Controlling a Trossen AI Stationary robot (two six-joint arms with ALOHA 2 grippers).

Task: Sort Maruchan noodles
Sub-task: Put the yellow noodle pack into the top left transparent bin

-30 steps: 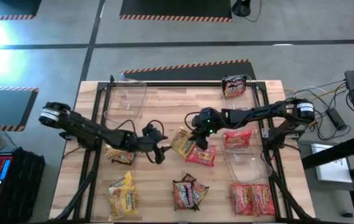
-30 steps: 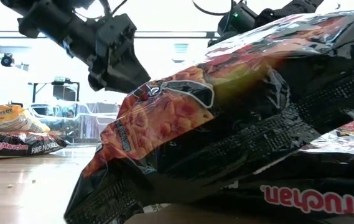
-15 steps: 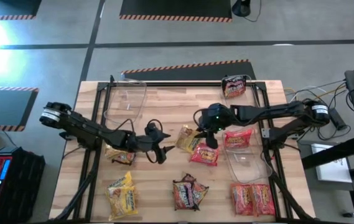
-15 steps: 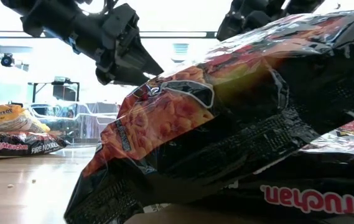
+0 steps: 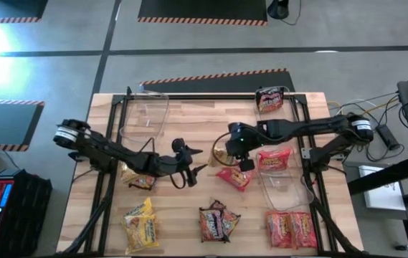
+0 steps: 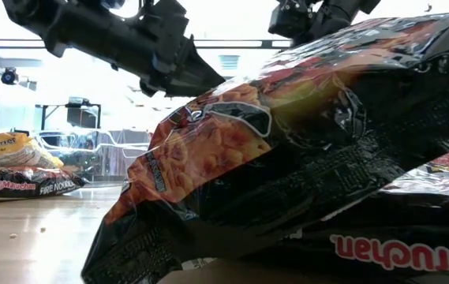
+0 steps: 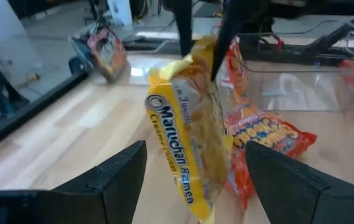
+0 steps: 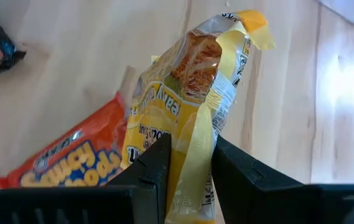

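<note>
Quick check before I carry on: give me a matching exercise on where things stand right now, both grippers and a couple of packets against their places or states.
Things:
1. left gripper
2. right gripper
3. yellow packet
4. orange packet

States:
A. lying flat on the table
B. open, empty, facing the yellow packet
C. pinched and hanging above the table
D. shut on a packet's edge

Pairs: 1-B, 2-D, 3-C, 4-A

Bright backlit low view, glare on floor upper left, wrist views blurred
</note>
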